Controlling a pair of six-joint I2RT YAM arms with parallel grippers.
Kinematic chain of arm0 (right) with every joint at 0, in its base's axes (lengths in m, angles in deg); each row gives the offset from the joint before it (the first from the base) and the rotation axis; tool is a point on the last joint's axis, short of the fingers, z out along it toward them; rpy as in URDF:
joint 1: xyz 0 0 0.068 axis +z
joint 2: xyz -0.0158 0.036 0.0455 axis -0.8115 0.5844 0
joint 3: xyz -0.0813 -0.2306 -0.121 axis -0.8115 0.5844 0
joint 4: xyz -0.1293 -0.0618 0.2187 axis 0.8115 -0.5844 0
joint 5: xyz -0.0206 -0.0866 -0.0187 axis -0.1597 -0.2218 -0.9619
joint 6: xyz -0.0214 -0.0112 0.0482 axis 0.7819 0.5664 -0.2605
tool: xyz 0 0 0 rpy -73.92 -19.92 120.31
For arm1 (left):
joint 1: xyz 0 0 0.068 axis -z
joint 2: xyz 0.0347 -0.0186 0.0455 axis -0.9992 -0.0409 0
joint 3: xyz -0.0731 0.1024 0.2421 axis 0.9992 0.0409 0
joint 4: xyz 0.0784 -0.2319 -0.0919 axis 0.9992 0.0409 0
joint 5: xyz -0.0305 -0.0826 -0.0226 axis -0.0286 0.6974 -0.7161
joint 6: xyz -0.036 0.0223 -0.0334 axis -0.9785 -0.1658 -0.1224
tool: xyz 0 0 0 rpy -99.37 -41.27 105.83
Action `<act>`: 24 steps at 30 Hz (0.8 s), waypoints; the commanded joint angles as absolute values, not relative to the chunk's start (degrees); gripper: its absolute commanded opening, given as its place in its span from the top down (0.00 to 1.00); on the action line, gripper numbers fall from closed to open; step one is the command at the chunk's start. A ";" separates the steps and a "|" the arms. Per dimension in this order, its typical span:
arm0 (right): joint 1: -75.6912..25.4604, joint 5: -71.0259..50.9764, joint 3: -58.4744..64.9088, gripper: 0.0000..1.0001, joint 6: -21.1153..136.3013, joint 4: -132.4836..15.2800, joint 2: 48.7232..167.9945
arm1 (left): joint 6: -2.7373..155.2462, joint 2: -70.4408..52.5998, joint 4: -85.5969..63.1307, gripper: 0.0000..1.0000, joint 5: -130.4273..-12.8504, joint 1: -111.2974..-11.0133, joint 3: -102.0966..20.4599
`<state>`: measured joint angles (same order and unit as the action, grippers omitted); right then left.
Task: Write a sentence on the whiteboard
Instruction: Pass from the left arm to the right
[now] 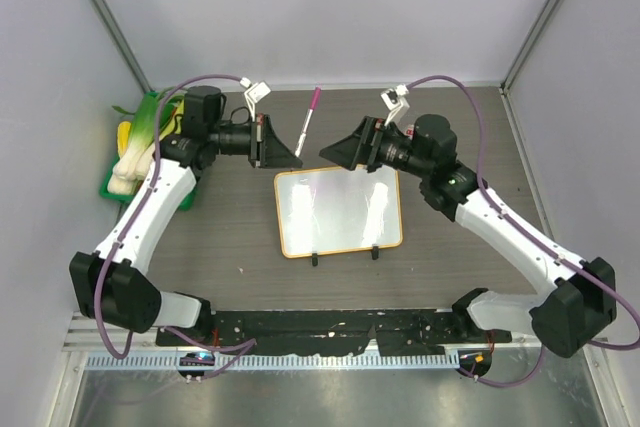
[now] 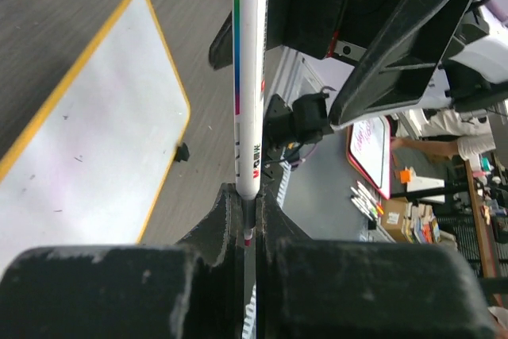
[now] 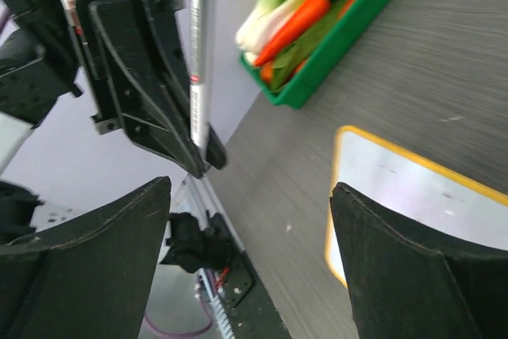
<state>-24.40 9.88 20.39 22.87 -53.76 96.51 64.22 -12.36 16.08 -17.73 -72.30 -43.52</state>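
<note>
A dark wood-grain worktop (image 1: 230, 237) is carrying a small whiteboard (image 1: 338, 210) with a thin orange frame. The whiteboard is lying flat in the middle of the worktop, between the two arms, with its two black clip feet (image 1: 314, 259) pointing toward the arm bases. Its white surface is showing only faint smudges and glare.

Just beyond the far edge of the whiteboard, the left hand (image 1: 297, 160) is clenching the lower end of a slim marker (image 1: 308, 122). The marker is slanting away toward the back wall, with its pink end farthest from the hand. In the left wrist view, the two black fingers (image 2: 226, 220) are pinching the marker's (image 2: 246, 77) white barrel, which is bearing a rainbow stripe, and the whiteboard (image 2: 87, 140) is lying off to one side below.

The right hand (image 1: 325, 152) is facing the left hand from close by, with its jaws spread wide and gripping nothing. In its wrist view, the marker (image 3: 201, 61) is standing ahead of the gap between its fingers (image 3: 87, 260), not touching them.

A green tray (image 1: 107, 190) of vegetables (image 1: 140, 137) is sitting at the far left edge of the worktop, well apart from the whiteboard.
</note>
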 commanded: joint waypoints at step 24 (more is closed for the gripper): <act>-16.89 21.26 17.41 0.47 18.44 -36.39 103.48 | 78.87 -7.52 32.88 1.00 -8.27 -69.29 -43.53</act>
